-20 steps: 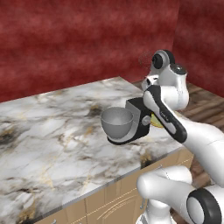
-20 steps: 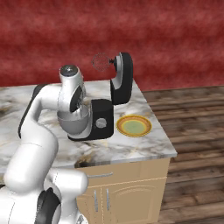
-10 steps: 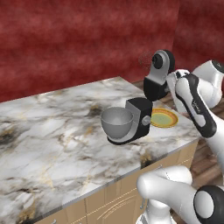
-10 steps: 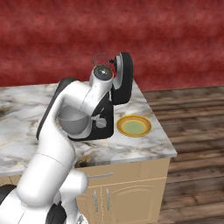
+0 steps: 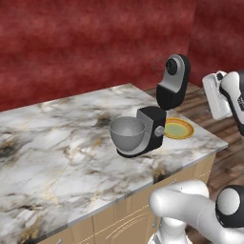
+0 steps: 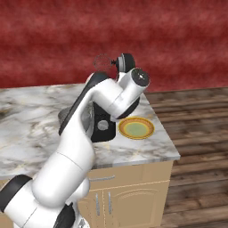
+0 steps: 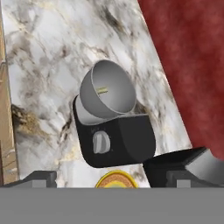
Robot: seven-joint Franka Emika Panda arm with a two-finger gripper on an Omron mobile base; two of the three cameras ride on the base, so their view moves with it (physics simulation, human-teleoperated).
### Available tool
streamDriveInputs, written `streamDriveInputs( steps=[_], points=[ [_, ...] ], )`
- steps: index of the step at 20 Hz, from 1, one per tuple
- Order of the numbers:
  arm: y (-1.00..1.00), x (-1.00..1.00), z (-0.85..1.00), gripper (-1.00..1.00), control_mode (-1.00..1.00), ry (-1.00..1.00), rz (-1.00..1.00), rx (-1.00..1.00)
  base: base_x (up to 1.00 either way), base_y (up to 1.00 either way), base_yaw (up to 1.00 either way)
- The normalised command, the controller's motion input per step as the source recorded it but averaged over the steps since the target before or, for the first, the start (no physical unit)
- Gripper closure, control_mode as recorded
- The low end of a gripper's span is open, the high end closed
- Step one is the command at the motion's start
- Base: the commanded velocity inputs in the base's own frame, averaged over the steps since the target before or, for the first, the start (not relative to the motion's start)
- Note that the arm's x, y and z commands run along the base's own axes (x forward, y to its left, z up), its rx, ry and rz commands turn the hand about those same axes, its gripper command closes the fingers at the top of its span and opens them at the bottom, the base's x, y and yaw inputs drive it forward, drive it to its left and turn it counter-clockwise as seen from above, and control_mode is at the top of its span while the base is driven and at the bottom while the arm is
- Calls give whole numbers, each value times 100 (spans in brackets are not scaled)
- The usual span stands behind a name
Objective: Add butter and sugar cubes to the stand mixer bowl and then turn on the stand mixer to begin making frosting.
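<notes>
Left base view gives me the stand mixer [image 5: 159,121] as my landmark: black, near the right end of the marble counter [image 5: 57,147], its head tipped up and back. The stand mixer bowl [image 5: 127,134] sits on the mixer's base, just left of the column, and I see a yellow-rimmed plate [image 5: 178,128] lying flat on the counter just right of the mixer. My arm [image 5: 228,95] hangs off to the right of the mixer, past the counter's edge.

From the hand view I look down into the bowl [image 7: 107,91], where a small pale yellowish piece [image 7: 102,90] lies against the inner wall; I cannot tell what it is. The mixer's round knob [image 7: 101,142] faces me on the column. My jaws stand wide apart, holding nothing.
</notes>
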Motion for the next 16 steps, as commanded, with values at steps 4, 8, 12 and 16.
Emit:
streamDriveInputs(
  steps=[4,8,12,16],
  points=[
    [-33,1,-14,-100,-100,-10,4,6,0,0,0],
    [-23,6,-23,-100,-100,-14,4,4,0,0,0],
    [-16,11,-24,-100,-100,-9,12,1,0,0,0],
    [-7,20,-9,-100,-100,-3,16,0,0,0,0]
  ],
)
